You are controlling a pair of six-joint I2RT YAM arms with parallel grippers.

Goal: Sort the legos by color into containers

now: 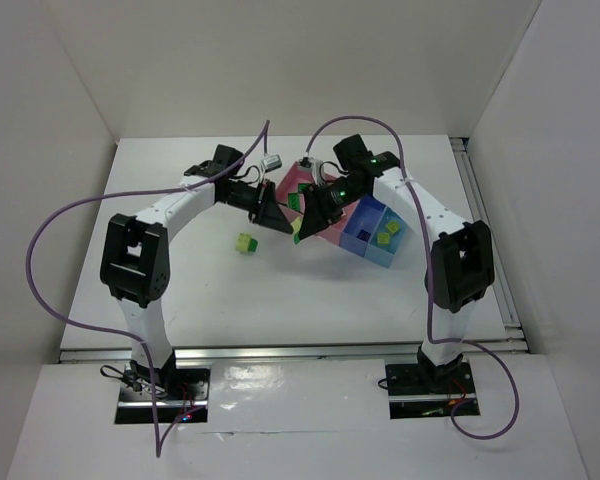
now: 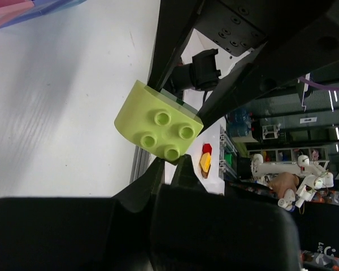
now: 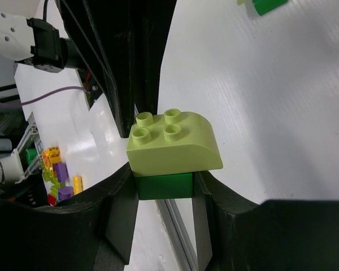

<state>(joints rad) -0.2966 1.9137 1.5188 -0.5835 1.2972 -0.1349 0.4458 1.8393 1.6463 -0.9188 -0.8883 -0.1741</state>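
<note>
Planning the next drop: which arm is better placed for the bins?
Likely right: the right pincer grips the dark green brick and its arm reaches across the bins; the left pincer, shut and empty, sits beside them.

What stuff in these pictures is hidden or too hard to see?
- Top view: what lies inside the pink bin, covered by the right arm.
- Left wrist view: where the right gripper pinches the dark green brick; the yellow-green brick hides the contact.
- Right wrist view: a green brick, cut off by the top edge.
</note>
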